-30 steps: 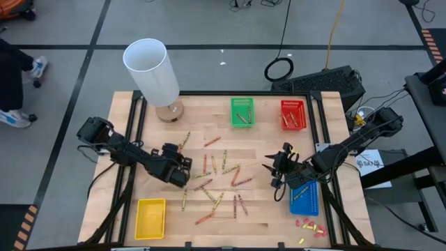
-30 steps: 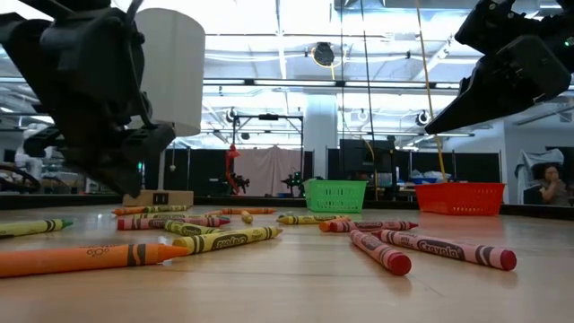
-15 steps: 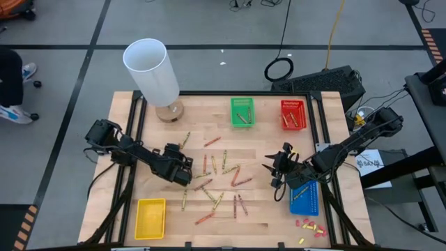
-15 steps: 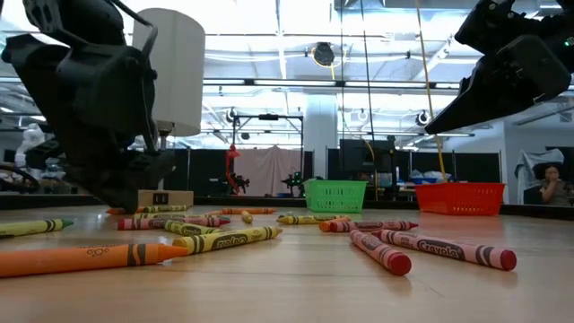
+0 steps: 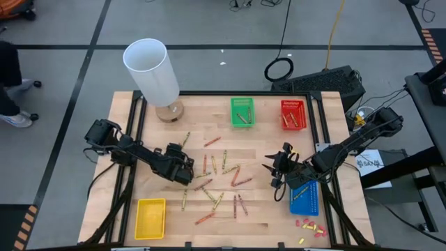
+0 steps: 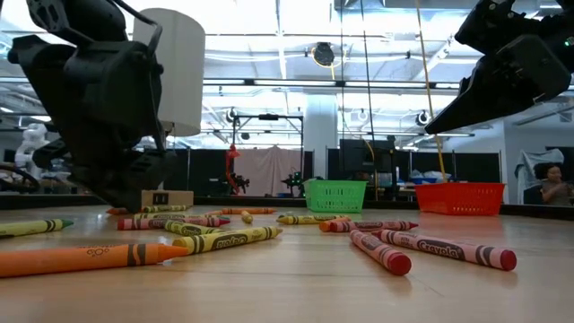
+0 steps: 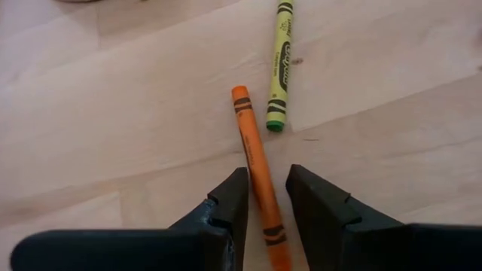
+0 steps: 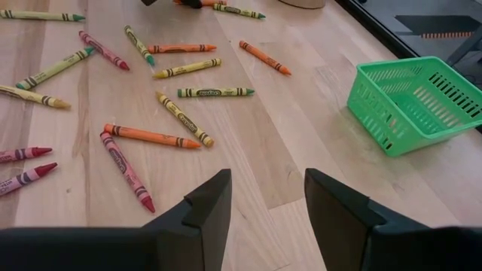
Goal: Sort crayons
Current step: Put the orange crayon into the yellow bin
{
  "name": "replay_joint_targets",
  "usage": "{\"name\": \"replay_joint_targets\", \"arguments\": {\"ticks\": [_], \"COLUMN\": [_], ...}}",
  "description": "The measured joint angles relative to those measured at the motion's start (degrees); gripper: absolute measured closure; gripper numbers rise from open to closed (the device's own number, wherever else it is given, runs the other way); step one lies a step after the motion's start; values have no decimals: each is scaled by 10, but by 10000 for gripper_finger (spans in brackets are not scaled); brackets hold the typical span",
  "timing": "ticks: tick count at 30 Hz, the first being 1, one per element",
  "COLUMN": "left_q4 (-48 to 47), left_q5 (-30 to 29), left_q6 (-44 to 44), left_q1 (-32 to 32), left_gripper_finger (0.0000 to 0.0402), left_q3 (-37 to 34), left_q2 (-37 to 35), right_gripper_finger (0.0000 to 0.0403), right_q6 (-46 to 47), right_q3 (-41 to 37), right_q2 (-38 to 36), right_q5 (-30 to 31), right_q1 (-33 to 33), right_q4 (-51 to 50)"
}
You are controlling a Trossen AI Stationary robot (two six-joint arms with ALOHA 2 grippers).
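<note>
The left gripper (image 5: 182, 167) is low over the wooden table (image 5: 265, 209), at the left edge of the scattered crayons (image 5: 219, 183). The yellow basket (image 5: 151, 217) lies near it, toward the front edge. The right gripper (image 5: 273, 169) hovers right of the crayons, just beside the blue basket (image 5: 304, 198). The green basket (image 5: 242, 112) and red basket (image 5: 293, 115) stand far behind it.

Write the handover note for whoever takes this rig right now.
Left hand: fingers straddle an orange crayon on the table, grip not confirmed.
Right hand: open, empty, waiting by the blue basket.
Done: a few crayons lie in the green basket and red basket.
Left: most crayons are scattered mid-table; the yellow basket looks empty.
</note>
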Motion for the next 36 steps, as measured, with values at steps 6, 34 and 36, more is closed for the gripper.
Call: {"name": "replay_joint_targets", "arguments": {"ticks": [6, 34, 36], "left_q4": [6, -129, -159], "left_q5": [7, 87, 94], "left_q6": [41, 221, 237], "left_q1": [1, -6, -16], "left_gripper_finger": [351, 387, 387], "left_q3": [1, 71, 91], "left_q2": [0, -82, -94], "right_gripper_finger": [248, 248, 248], "right_q6": [0, -2, -2], "right_q3": [0, 0, 0], "right_q2": [0, 0, 0], "right_q5": [0, 0, 0], "right_q1": [0, 0, 0], "right_q4": [0, -1, -1]}}
